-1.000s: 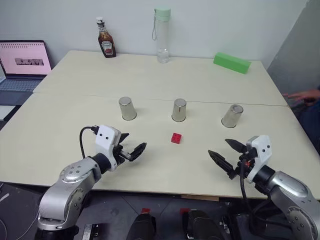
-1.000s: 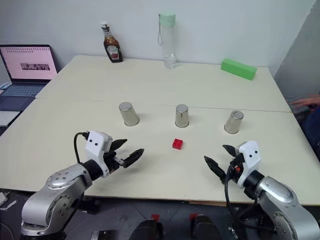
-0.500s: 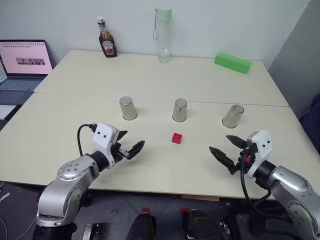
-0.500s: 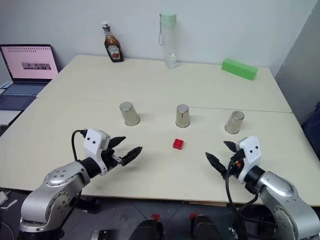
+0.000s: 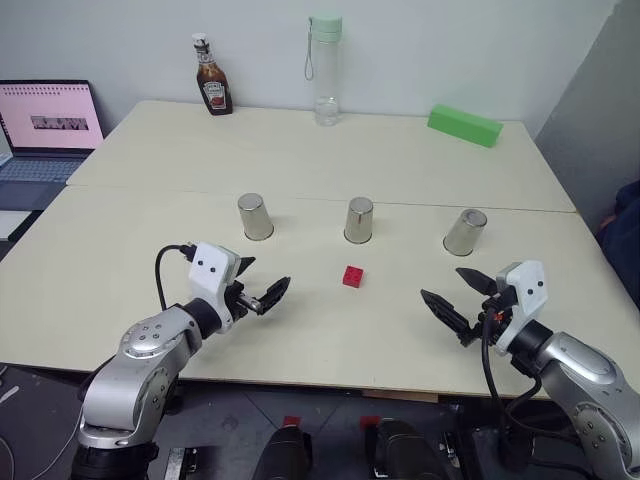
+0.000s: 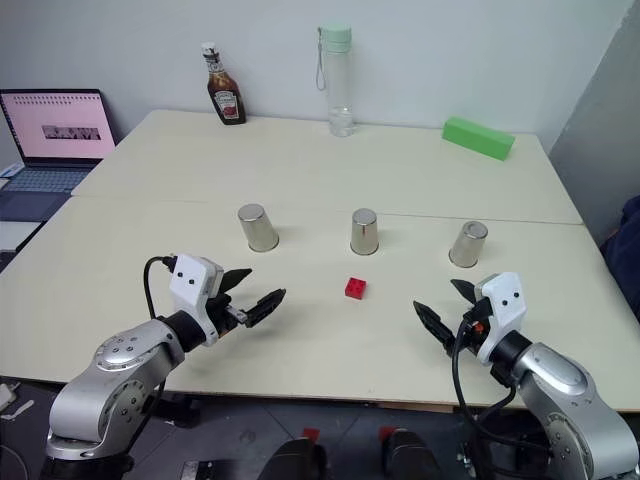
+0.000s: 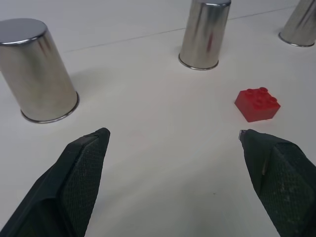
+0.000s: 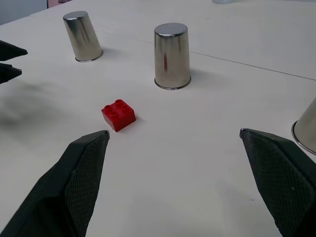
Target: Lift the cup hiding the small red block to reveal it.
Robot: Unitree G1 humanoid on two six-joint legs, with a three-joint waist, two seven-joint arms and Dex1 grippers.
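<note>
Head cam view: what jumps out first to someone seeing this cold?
The small red block lies uncovered on the table, just in front of the middle of three upturned metal cups set in a row. The left gripper and right gripper hang open over the near edge, one on each side of the block, touching nothing. At the far edge stand a ketchup bottle, a water bottle and a green block.

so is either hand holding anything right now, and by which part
Nothing is held. The left hand and right hand both hover open above the pale table, apart from the small red plastic block and the silvery metal cups.
</note>
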